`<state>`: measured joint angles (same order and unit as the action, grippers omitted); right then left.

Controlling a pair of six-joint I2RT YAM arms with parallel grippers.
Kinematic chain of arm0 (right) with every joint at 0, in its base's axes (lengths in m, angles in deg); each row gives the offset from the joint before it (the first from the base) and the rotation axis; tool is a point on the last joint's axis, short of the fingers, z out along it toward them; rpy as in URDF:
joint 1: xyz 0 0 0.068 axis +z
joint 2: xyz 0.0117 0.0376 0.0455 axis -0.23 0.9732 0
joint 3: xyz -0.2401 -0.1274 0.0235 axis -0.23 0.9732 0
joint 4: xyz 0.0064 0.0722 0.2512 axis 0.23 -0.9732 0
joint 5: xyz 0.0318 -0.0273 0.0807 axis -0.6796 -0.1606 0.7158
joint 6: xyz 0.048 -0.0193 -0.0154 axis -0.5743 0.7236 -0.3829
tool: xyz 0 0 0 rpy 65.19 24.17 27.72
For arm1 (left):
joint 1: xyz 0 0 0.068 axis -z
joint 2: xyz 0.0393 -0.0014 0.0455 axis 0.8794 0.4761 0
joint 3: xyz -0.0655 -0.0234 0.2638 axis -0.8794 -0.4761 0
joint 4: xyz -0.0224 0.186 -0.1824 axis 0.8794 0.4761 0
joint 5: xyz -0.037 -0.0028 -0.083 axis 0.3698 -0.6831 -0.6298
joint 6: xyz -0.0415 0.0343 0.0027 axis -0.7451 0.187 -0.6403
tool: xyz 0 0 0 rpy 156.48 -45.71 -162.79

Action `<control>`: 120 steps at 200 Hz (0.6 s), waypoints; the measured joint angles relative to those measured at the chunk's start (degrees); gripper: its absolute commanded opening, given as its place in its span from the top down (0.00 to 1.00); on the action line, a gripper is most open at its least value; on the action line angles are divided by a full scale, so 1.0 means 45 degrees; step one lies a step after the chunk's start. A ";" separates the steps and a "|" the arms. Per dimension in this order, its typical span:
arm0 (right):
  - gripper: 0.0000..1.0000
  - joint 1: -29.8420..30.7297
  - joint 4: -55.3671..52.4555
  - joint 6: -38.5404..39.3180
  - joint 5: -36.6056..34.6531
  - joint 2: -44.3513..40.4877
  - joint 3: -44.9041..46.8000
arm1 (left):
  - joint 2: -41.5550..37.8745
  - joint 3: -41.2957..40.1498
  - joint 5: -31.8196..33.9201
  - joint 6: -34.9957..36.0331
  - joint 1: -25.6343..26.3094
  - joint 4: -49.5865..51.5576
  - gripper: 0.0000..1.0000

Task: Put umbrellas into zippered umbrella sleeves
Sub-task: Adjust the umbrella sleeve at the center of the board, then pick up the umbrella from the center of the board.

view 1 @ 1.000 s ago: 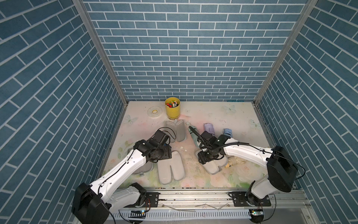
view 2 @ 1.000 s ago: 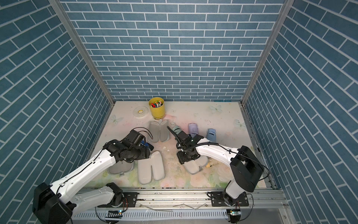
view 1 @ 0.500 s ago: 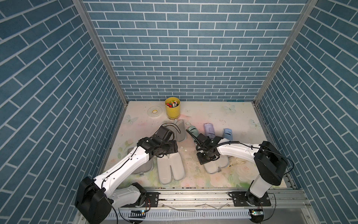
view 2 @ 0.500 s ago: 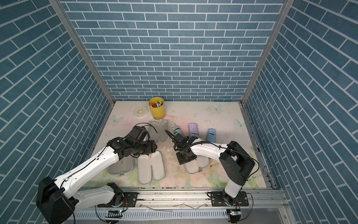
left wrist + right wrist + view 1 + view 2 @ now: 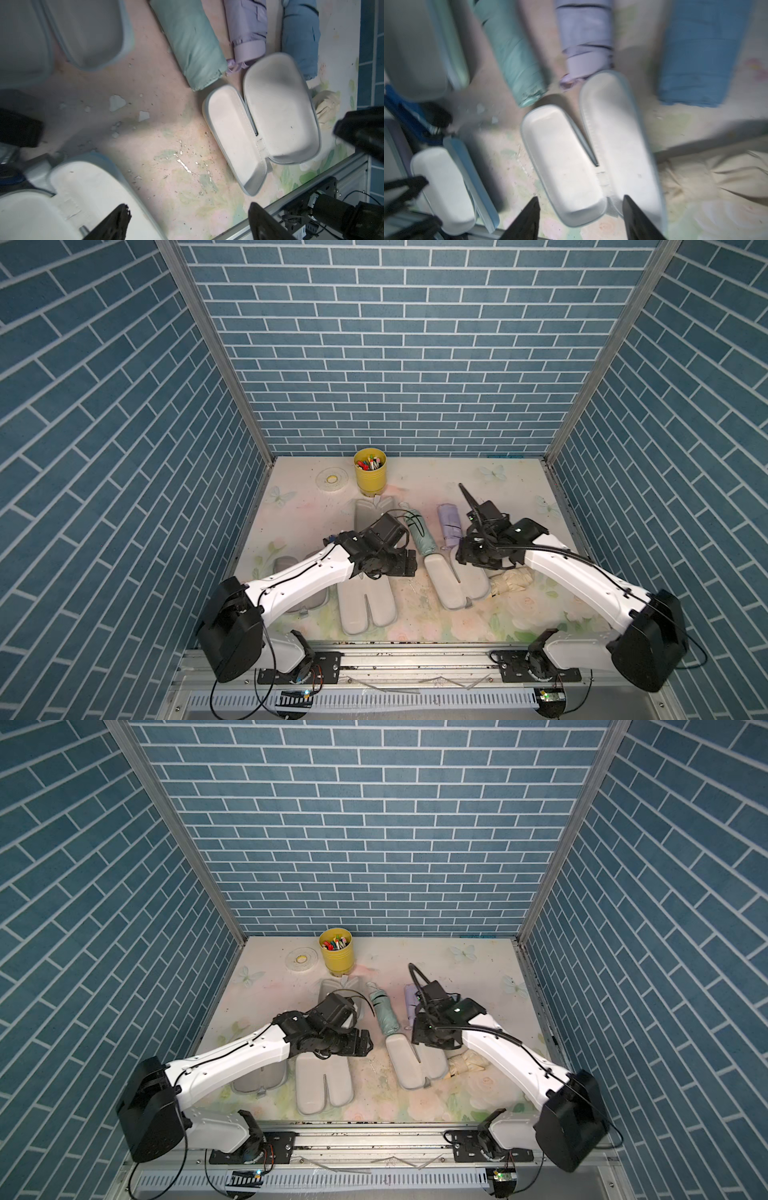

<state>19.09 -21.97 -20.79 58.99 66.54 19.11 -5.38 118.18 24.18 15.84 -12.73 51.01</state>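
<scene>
Four umbrellas lie on the table: mint point(image 5: 419, 533), lilac point(image 5: 449, 522), cream point(image 5: 511, 580), and light blue point(image 5: 301, 37), which my right arm hides in both top views. An open zippered umbrella sleeve point(image 5: 455, 583) lies front-centre, pale inside up, with nothing in it. My right gripper point(image 5: 581, 220) hovers open over it, its fingertips point(image 5: 527, 220) on either side of the sleeve's point(image 5: 564, 166) end. My left gripper point(image 5: 189, 220) is open above bare table, between that sleeve point(image 5: 264, 124) and another open sleeve point(image 5: 365, 605). Neither holds anything.
A third open sleeve point(image 5: 370, 510) lies at the back and a fourth point(image 5: 299, 585) sits under my left arm. A yellow cup of pens point(image 5: 369, 472) and a tape roll point(image 5: 331, 480) stand at the back. The metal front rail point(image 5: 311, 178) is close to my left gripper.
My left gripper has moved right, towards the table's middle. My right gripper has drawn back to the right, from beside the mint umbrella to over the front-centre sleeve.
</scene>
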 measured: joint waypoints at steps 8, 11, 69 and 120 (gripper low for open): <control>0.28 -0.0942 -0.0209 -0.0253 -0.0112 -0.0427 0.0452 | 0.0495 0.0092 -0.0233 -0.0019 0.0287 -0.0194 0.08; 0.28 -0.1336 -0.0291 -0.0316 -0.0131 -0.0554 0.0631 | 0.0651 0.0131 -0.0287 -0.0029 0.0379 -0.0233 0.08; 0.17 -0.5644 -0.0053 -0.1112 0.0068 -0.1093 0.3439 | 0.2900 0.0403 -0.1651 -0.0087 0.0894 -0.1472 0.08; 0.17 -0.6271 0.1875 -0.1224 0.0335 0.0015 0.4201 | 0.3551 0.0413 -0.2021 -0.0097 0.0772 -0.2142 0.13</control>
<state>-9.13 -13.53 -26.30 60.50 66.60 38.02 10.60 120.04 15.09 15.40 -9.26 41.37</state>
